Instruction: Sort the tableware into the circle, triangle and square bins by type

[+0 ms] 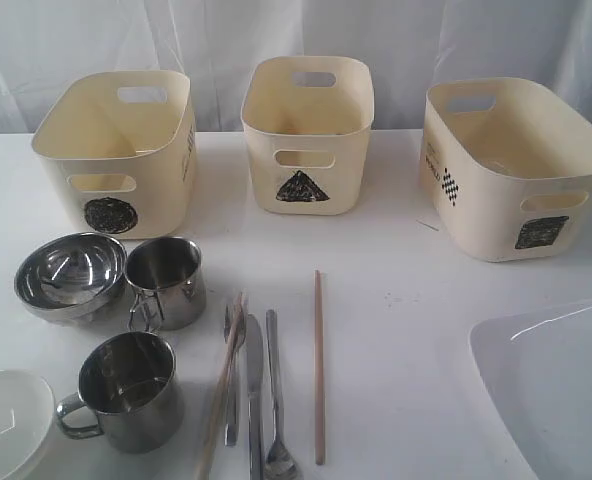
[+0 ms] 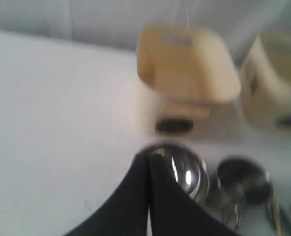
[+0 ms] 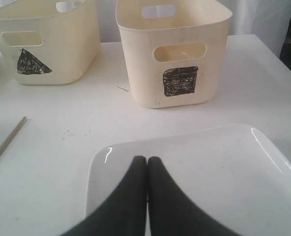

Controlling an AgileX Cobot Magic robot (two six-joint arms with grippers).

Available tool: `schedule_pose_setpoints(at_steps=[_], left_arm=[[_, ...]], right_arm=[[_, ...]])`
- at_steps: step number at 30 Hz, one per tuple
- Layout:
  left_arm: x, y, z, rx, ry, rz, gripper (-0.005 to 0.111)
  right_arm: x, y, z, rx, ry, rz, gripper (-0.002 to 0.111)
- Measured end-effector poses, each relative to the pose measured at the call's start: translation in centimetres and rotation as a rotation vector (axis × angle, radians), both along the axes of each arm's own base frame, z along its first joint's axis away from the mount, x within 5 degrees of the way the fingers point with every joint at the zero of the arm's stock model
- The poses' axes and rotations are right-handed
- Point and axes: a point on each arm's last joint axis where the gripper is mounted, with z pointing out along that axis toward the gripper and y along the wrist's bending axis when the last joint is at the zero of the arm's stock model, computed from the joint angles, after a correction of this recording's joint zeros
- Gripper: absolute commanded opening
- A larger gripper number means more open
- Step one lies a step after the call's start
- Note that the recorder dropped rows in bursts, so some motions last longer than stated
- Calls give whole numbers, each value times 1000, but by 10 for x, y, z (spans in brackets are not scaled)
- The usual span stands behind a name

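Plainly no sorting has begun: the circle bin (image 1: 111, 150) at upper left of the exterior view, the triangle bin (image 1: 306, 130) at top centre and the square bin (image 1: 516, 170) at upper right show nothing inside, as far as their interiors can be seen. The right gripper (image 3: 147, 160) has its black fingers pressed together with nothing between them. It is poised over the near part of the square white plate (image 3: 209, 167), which lies flat on the table (image 1: 406, 260) at lower right of the exterior view; the tips are well clear above the plate. The square bin stands straight ahead of those fingertips, beyond the plate's far rim, so the right arm is the nearer one for that piece. I judge it must first open and work onto a rim. The left gripper (image 2: 148, 160) is likewise shut and empty, its tips high above the table, well away from the bowl (image 2: 182, 169), with the circle bin behind it in a blurred picture. One mug (image 1: 166, 280) sits beside the bowl at mid left, a second mug (image 1: 126, 395) below it, and a round white plate (image 1: 6, 425) in the lower left corner. The fork (image 1: 232, 420), knife (image 1: 254, 400), spoon (image 1: 274, 390) and one chopstick (image 1: 319, 370) lie lengthwise up the frame at bottom centre, while the other chopstick (image 1: 219, 400) slants across the fork.
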Motion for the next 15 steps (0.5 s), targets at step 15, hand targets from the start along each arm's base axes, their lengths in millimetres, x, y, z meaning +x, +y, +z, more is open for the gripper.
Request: schedule_pose_setpoints(at_steps=[15], left_arm=[[-16,-50,-75,53,559,-939,0]], right_arm=[[0,0,0,1,0,0,0]])
